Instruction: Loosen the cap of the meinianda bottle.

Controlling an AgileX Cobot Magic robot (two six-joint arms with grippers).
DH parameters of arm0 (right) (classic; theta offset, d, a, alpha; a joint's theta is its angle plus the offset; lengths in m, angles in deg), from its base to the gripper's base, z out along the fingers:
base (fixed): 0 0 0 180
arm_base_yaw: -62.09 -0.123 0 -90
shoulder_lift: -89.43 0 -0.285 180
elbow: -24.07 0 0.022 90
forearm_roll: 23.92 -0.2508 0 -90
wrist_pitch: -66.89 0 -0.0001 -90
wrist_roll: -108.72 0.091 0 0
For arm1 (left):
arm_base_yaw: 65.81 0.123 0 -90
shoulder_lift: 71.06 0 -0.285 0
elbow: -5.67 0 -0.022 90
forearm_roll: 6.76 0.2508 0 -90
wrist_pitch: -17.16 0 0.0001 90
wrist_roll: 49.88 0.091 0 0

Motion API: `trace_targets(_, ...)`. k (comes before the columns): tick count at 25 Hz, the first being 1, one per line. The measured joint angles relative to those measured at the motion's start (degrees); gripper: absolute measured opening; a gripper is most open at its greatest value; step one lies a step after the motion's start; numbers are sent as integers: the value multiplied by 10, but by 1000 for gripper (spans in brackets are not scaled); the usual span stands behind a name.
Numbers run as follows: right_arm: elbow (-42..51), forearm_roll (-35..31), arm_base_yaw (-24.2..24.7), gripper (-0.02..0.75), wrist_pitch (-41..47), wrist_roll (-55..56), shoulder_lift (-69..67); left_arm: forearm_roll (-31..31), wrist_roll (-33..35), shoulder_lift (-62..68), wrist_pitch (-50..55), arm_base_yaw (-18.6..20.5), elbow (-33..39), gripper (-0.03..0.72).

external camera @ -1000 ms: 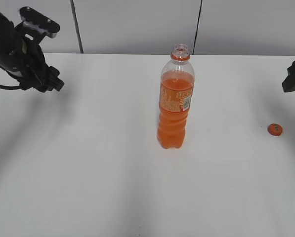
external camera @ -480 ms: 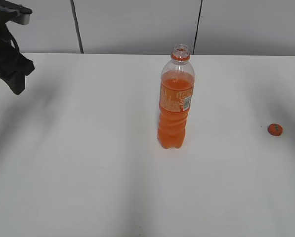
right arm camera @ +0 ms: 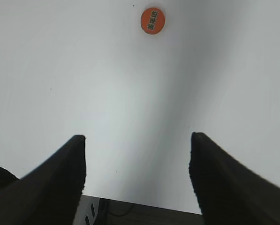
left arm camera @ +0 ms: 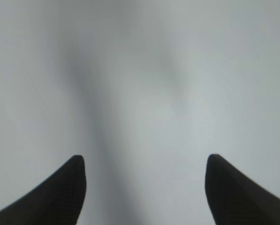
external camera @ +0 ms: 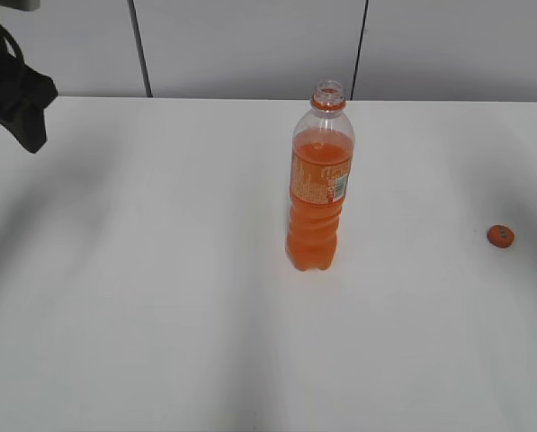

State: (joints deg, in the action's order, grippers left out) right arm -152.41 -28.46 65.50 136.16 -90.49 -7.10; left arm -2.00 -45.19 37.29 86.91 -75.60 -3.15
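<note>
The meinianda bottle stands upright in the middle of the white table, its mouth open with no cap on it. The orange cap lies on the table at the right, apart from the bottle; it also shows in the right wrist view, top side up with dark markings. My left gripper is open and empty over bare table; its arm shows at the far left edge. My right gripper is open and empty near the table's edge, with the cap ahead of it. The right arm is out of the exterior view.
The white table runs wide around the bottle. A grey panelled wall stands behind its far edge. In the right wrist view the table's edge shows, with dark floor and a cable below it.
Both arms have drawn back from the bottle: the left arm moved to the far left edge, and the right arm left the exterior view. Bottle and cap have not moved.
</note>
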Motion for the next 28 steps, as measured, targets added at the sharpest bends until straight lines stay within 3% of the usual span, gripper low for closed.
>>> trace_targets(6, 34, -1, 0, 512, 1, 0, 72, 0, 0, -60, 0, 6, 49, 484)
trace_targets(28, 363, -2, 0, 512, -38, 10, 404, -40, -23, -411, -75, 7, 419, 484)
